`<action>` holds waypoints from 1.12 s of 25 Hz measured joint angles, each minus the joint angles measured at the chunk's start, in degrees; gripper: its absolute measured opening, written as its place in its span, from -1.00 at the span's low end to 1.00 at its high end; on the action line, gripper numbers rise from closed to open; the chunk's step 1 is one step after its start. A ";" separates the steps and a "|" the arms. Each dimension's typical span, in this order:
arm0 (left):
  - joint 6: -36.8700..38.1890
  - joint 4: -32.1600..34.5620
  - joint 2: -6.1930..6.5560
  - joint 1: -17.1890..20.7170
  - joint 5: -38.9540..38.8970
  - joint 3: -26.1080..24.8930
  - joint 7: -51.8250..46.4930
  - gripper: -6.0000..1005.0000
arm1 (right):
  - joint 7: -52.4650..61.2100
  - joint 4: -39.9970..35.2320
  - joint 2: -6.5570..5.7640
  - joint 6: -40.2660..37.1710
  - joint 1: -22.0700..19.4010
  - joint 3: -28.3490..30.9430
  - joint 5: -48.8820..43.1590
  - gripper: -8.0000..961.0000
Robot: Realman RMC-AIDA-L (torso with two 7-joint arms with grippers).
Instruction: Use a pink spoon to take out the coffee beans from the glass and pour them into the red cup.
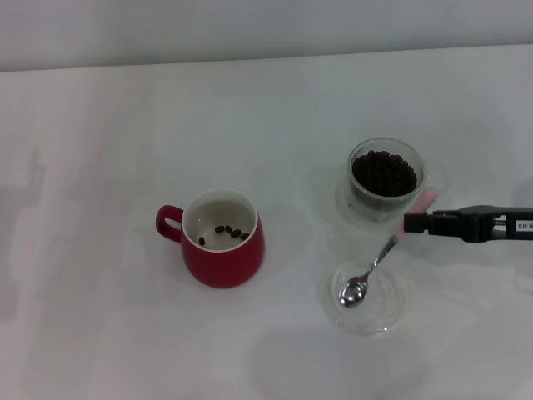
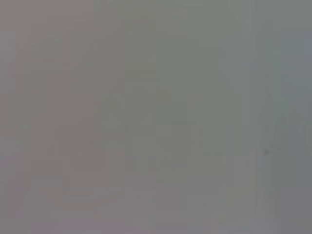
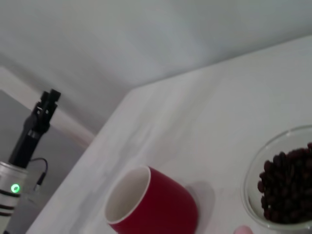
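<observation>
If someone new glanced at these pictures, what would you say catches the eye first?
Likely the red cup at the table's middle, a few coffee beans already in it. To its right, the right gripper holds the pink spoon by its handle, bowl resting in a shallow clear dish, with the bean-filled glass just behind.

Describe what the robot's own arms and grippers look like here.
The right gripper is a slim black, boxy unit with a white label bearing dark print near its wrist. The left gripper, seen far off in the right wrist view, is black too, on a silver-white arm segment with a green light and thin black cable.
</observation>
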 joint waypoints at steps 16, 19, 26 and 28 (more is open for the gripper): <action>-2.13 -0.64 0.00 -0.28 0.00 0.00 -0.41 0.33 | 2.87 1.47 0.21 3.05 2.48 -0.34 -5.93 -0.62; -2.18 -0.70 0.00 -0.28 -0.02 0.00 -0.41 0.33 | 2.52 1.39 0.35 4.62 2.56 -0.13 -5.97 -0.49; -2.21 -0.72 0.00 -0.35 -0.04 0.00 -0.36 0.34 | 1.43 0.82 0.23 8.34 2.34 1.36 -5.33 -0.20; -2.21 -0.76 0.00 -0.34 -0.08 -0.01 -0.31 0.33 | 0.50 0.73 0.00 8.50 2.25 4.00 -5.21 -0.02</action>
